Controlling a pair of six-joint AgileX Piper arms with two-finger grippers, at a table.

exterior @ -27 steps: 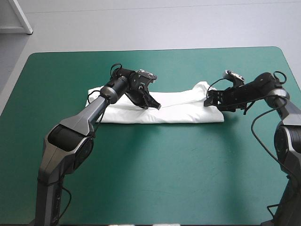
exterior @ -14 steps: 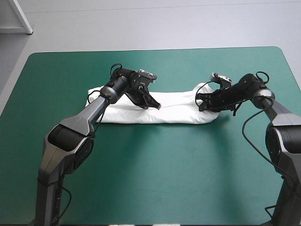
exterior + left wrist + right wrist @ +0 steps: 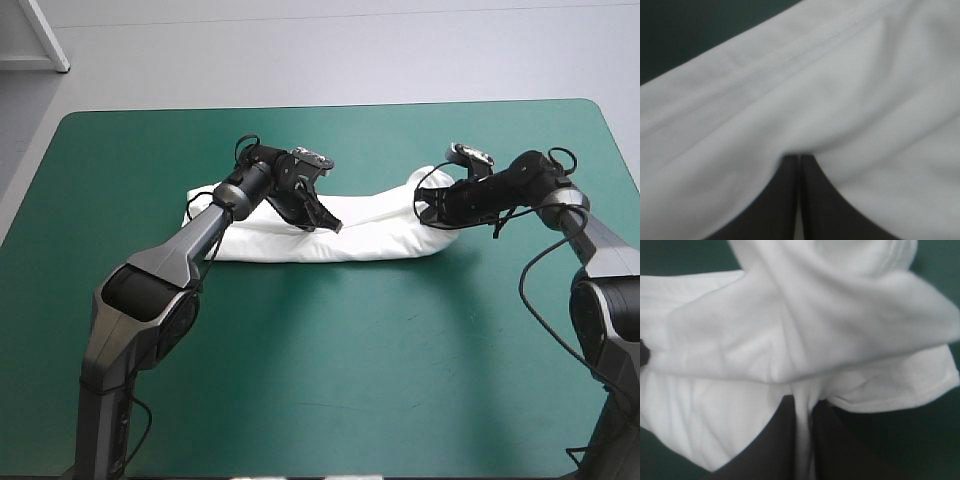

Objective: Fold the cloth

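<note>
The right gripper (image 3: 428,208) has travelled inward along the table since the earlier frame, dragging the right end of the T-shirt (image 3: 370,238) toward the middle, so the strip now reads shorter at that end. The left gripper (image 3: 330,224) has not shifted. We judge the task well along. The white T-shirt already lies as a long narrow band across the teal-green cover (image 3: 320,350), somewhat nearer the far edge than the near one, and the step in hand looks like folding its right end over toward the left. That fold has only begun: the lifted end stands bunched just above the band, not yet laid over it. The left end remains flat, and squaring the bundle is still to come. In its wrist view the right gripper's black fingers are nearly together with a fold of cloth pinched between them, the fabric spreading ahead in soft, thick creases. The left gripper's fingers are likewise all but closed at the band's middle. A pale sliver shows between them and creases draw in toward their tip, but they are not pinching the cloth.
</note>
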